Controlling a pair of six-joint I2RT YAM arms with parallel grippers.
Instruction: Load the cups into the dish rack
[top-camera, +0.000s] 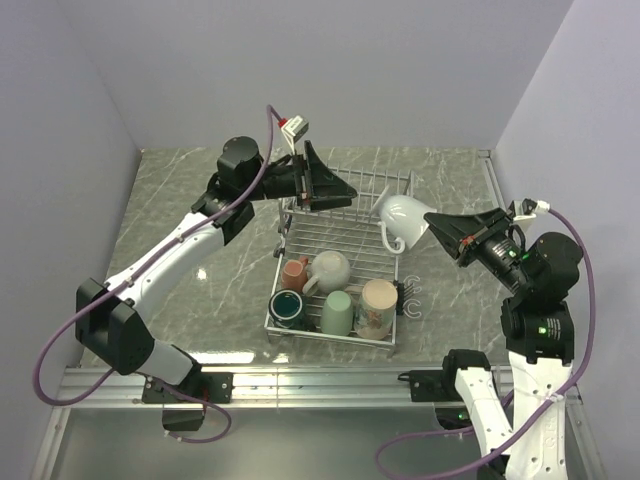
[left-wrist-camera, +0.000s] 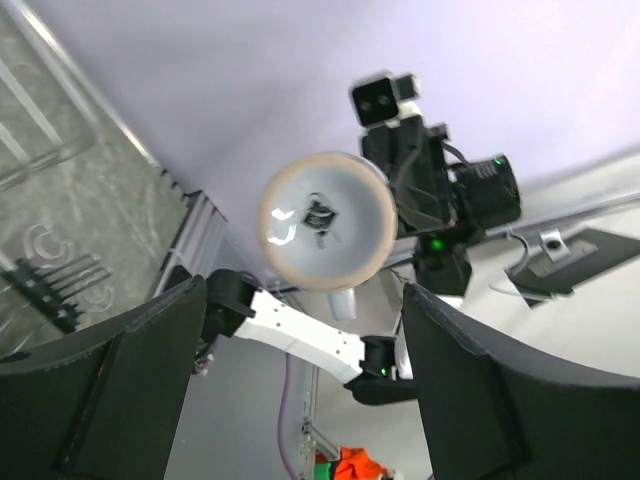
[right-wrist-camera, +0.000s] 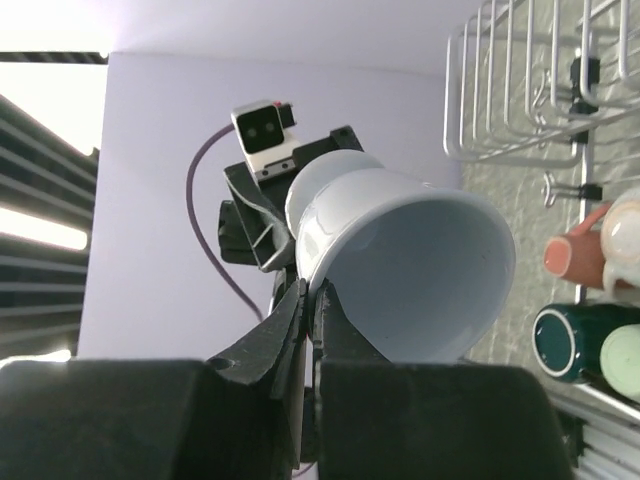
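Observation:
The silver wire dish rack stands mid-table. In its near half sit a salmon-red cup, a cream-white cup, a dark teal cup, a light green cup and a tan cup. My right gripper is shut on the rim of the white cup and holds it tilted in the air over the rack's right back corner. In the right wrist view the cup is pinched at its rim by my gripper. My left gripper is open and empty over the rack's back left. In the left wrist view the left gripper faces the cup's base.
A black clip with wire hooks lies just right of the rack. Grey walls close in the table on the left, back and right. An aluminium rail runs along the near edge. The rack's upright slots show in the right wrist view.

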